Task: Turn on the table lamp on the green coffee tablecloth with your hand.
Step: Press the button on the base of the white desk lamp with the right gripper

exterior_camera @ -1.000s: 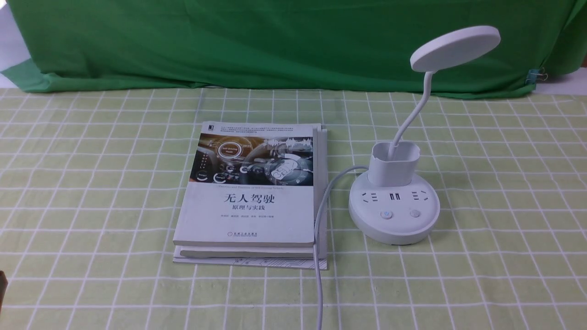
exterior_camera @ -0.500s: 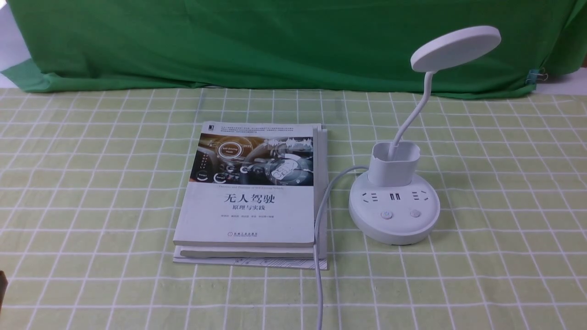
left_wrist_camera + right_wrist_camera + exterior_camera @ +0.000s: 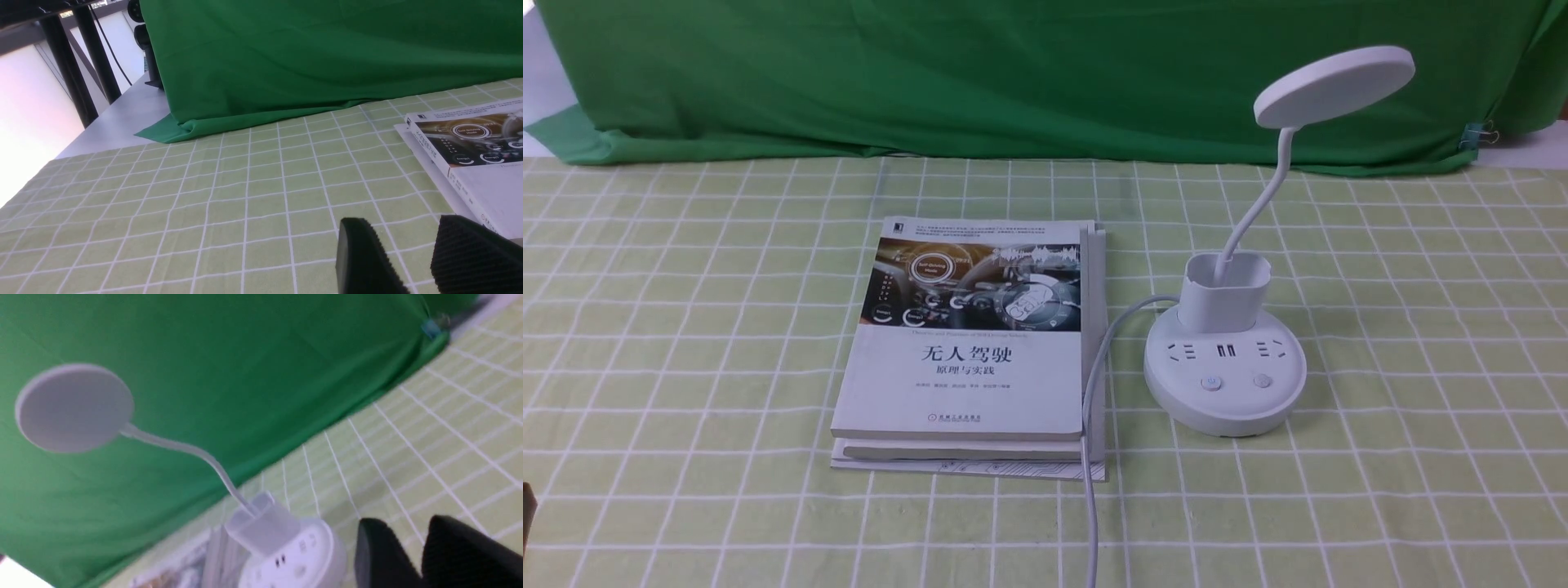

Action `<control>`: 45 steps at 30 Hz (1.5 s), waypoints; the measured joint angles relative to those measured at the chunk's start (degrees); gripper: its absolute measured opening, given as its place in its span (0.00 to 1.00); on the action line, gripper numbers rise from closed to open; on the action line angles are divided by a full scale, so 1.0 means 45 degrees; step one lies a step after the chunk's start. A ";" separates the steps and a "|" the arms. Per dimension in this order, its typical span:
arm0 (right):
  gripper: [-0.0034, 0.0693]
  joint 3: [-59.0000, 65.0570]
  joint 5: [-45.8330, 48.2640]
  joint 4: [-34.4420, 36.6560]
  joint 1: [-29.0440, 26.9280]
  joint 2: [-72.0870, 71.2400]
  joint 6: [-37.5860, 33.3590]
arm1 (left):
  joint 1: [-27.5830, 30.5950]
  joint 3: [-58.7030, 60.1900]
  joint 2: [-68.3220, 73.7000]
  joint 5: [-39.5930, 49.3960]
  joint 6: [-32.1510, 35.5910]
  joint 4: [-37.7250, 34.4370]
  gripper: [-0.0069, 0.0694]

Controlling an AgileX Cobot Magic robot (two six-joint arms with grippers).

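Backdrop: plain dark green cloth (image 3: pixel 1013 73) hung behind the table.
Surface: large pale yellow-green tablecloth with a white grid (image 3: pixel 686 343) covered the tabletop.
Lamp: white plastic table lamp with a flat disc head, bendy neck, cup holder and round base (image 3: pixel 1225 404) stood on the cloth towards the robot's right, apparently unlit.
Buttons: left round button (image 3: pixel 1211 382) carried a faint blue mark; right round button (image 3: pixel 1262 380) looked plain.
Beside it: stack of white paperback books (image 3: pixel 968 384) lay just left of the lamp, with a white power cord (image 3: pixel 1092 408) between them.
Right gripper (image 3: pixel 402 528): dark fingers were slightly parted and empty, well away from the base, not touching.
Left gripper (image 3: pixel 402 230): fingers were parted and empty, over the cloth by the books.
Doing it well: the right arm looked better placed. It should bring its fingers together and descend straight onto one button, pressing lightly so the base would not slide and staying clear of the neck. Which button lights the lamp could not be told.
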 joint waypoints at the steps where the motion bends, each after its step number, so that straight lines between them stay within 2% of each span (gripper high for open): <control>1: 0.26 -0.1134 0.1150 0.0000 0.0297 0.1164 -0.0902 | 0.0000 0.0000 0.0000 0.0000 0.0000 0.0000 0.41; 5: 0.18 -0.4250 0.4460 -0.0049 0.1059 0.4809 -0.3966 | 0.0000 0.0000 0.0000 0.0000 0.0000 0.0000 0.41; 7: 0.17 -0.5031 0.5282 -0.0117 0.1222 0.5908 -0.4579 | 0.0000 0.0000 0.0000 0.0000 0.0000 0.0000 0.41; 9: 0.16 -0.6617 0.6739 -0.0417 0.1409 0.8495 -0.5569 | 0.0000 0.0000 0.0000 0.0000 0.0000 0.0000 0.41; 15: 0.09 -0.9690 0.7491 -0.0696 0.2079 1.4068 -0.7233 | 0.0000 0.0000 0.0000 0.0000 0.0000 -0.0024 0.41; 23: 0.09 -1.2960 0.6973 -0.0739 0.3946 1.8968 -0.7824 | 0.0000 0.0000 0.0000 0.0000 0.0000 -0.0038 0.41; 31: 0.09 -1.5276 0.7270 -0.1446 0.4028 2.1937 -0.7835 | 0.0000 0.0000 0.0000 0.0000 0.0000 -0.0038 0.41; 45: 0.09 -1.5766 0.7411 -0.1808 0.4028 2.3084 -0.7508 | 0.0000 0.0000 0.0000 0.0000 0.0000 -0.0038 0.41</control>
